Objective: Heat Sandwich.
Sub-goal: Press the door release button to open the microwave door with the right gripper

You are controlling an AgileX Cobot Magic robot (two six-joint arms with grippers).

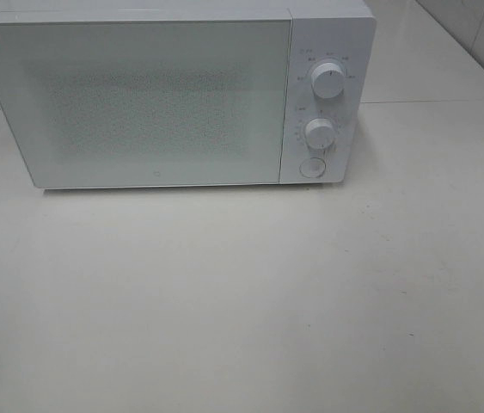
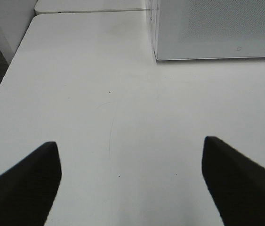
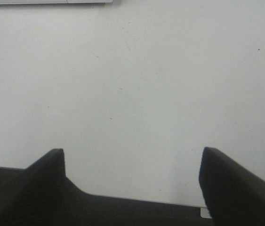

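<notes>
Both grippers stand wide apart and hold nothing: the left gripper [image 2: 130, 141] hangs above the white table [image 1: 242, 301], with the microwave's left front corner ahead of it. The right gripper [image 3: 132, 149] hangs over the table's near edge. Farther out, the microwave [image 1: 138, 103] sits at the far side with its door shut; an upper knob [image 1: 328, 79], a lower knob [image 1: 320, 132] and a round button [image 1: 312, 167] line its right panel. No view shows the sandwich, and I cannot tell whether it lies behind that frosted door. Being bread, it should be light, soft and easily crushed, its layers apt to slide. A gentle pinch across its edges, or lifting whatever carries it, looks safest.
</notes>
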